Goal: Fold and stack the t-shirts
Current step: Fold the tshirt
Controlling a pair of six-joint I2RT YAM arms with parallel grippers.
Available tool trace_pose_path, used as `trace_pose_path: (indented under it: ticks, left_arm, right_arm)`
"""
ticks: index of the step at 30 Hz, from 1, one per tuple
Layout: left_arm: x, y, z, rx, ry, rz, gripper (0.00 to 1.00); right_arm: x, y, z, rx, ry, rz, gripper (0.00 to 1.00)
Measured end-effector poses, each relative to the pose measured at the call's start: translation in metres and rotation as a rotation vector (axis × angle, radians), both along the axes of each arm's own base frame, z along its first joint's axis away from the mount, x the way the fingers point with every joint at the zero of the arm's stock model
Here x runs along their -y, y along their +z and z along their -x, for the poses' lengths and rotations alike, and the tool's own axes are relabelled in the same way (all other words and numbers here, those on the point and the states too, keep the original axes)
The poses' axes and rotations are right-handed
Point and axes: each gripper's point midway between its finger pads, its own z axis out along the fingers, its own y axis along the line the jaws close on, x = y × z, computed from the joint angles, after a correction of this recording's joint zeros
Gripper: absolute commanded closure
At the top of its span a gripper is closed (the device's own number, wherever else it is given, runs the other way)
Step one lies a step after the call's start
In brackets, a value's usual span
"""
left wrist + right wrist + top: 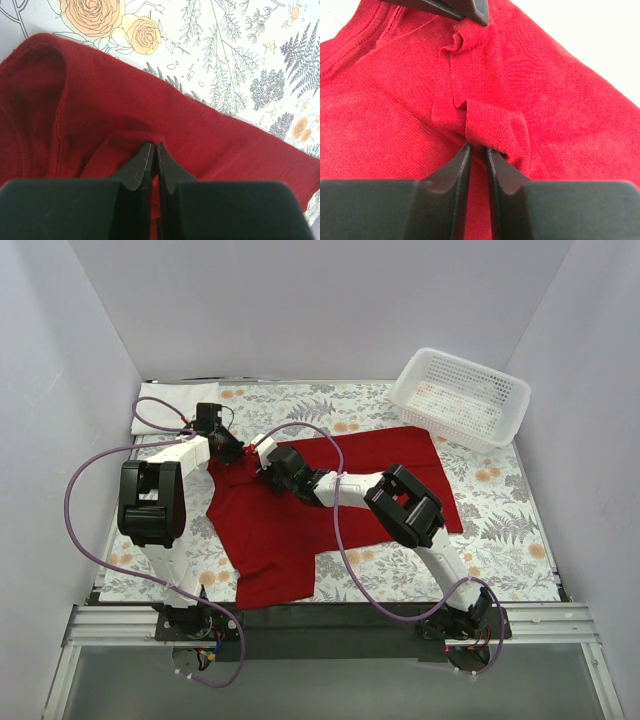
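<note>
Item, task progress: we count one white t-shirt point(163, 405) lying as a flat folded rectangle at the far left corner of the table point(500, 530), and we take it as the start of the stack. The red t-shirt point(300, 520) lies in the middle of the table, mostly spread out and rumpled, one end reaching toward the basket point(462, 395) at the far right. No clean fold shows in it, so by our judgement its folding is barely begun and its placing on the white one is not yet done. Item, left gripper point(154, 149): jaws pressed almost together, a raised ridge of red cloth nipped between the tips, near the shirt's far left edge. Item, right gripper point(476, 150): jaws drawn nearly together — only a narrow slit between them — pinching a bunched bit of stitched hem. The two grippers sit just beside each other; the left one's tips show at the top of the right wrist view, on the same puckered strip of cloth.
</note>
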Motion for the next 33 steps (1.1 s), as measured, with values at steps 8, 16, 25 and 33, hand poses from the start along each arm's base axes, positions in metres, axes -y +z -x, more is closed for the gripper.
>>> trace_pose_path:
  ticks: [8, 16, 25, 33]
  left_arm:
    - [0.001, 0.000, 0.000, -0.001, -0.002, 0.003, 1.00]
    - [0.001, 0.000, 0.000, -0.001, -0.003, 0.003, 1.00]
    - [0.001, 0.000, 0.001, -0.001, -0.008, 0.000, 1.00]
    - [0.001, 0.000, 0.001, 0.000, -0.010, 0.002, 1.00]
  right_arm:
    - [0.000, 0.001, 0.001, -0.008, 0.009, -0.010, 0.87]
    - [0.001, 0.013, 0.010, -0.022, 0.036, -0.030, 0.85]
    - [0.000, 0.014, 0.011, -0.050, 0.039, -0.053, 0.79]
    - [-0.001, 0.014, 0.012, -0.072, 0.036, -0.070, 0.87]
